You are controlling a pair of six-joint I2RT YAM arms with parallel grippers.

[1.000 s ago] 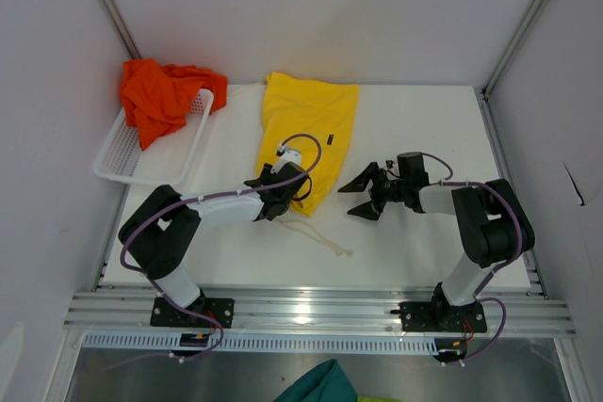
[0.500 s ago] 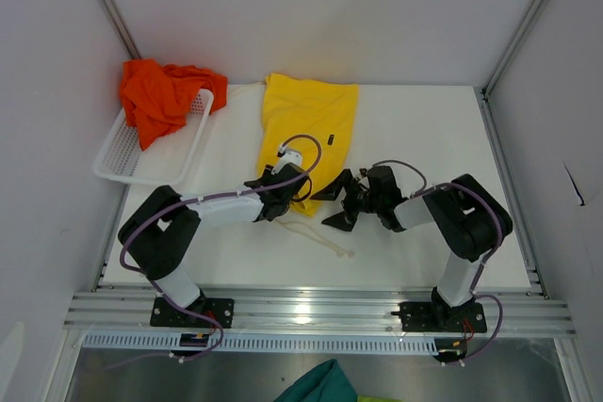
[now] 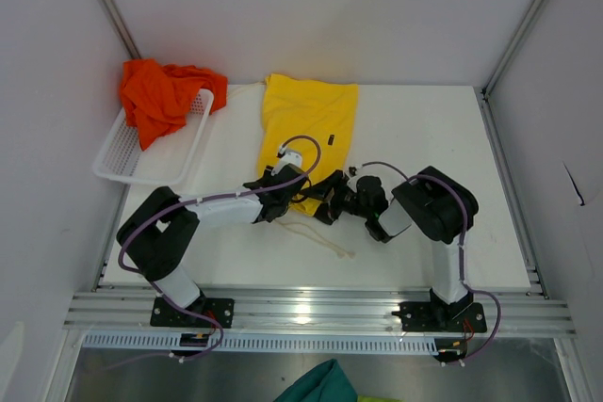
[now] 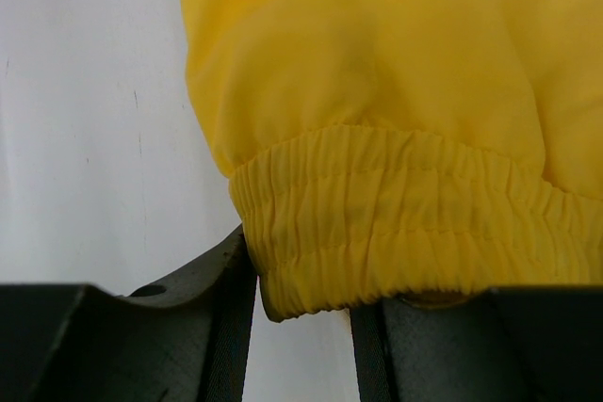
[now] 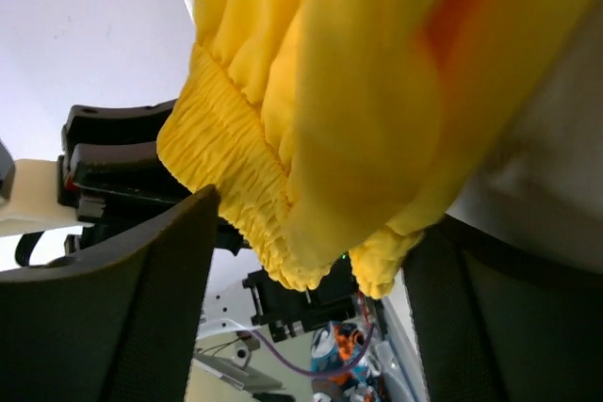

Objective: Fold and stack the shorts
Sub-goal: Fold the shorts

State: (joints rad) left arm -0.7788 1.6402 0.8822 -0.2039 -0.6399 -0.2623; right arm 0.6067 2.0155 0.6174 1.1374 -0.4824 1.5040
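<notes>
At the near, waistband end of the yellow shorts [image 3: 311, 124], which lie lengthwise on the table [image 3: 415, 129] with the legs pointing away from the arms, both grippers crowd together. The left gripper [image 4: 301, 303] is closed on the left corner of the elastic waistband [image 4: 377, 204], the gathered cloth filling the gap between its jaws. The right gripper [image 5: 316, 223] stands wide, with a hanging fold of the same waistband between its fingers but not clamped. The step in hand looks like taking hold of the waistband for the first fold. Next, I judge, the right jaws need to close on their corner so both arms can carry that edge toward the leg hems without the thin cloth slipping. A white drawstring [image 3: 325, 242] trails nearer than the shorts and could drag along. Left of the yellow shorts, the orange-red shorts [image 3: 155, 96] sit bunched over the far end of a white basket [image 3: 118, 152], not yet folded. From above, the arms cover the waistband, so neither grip can be read there. The right wrist view is too close to count cloth layers, and an orange tint there is unclear.
</notes>
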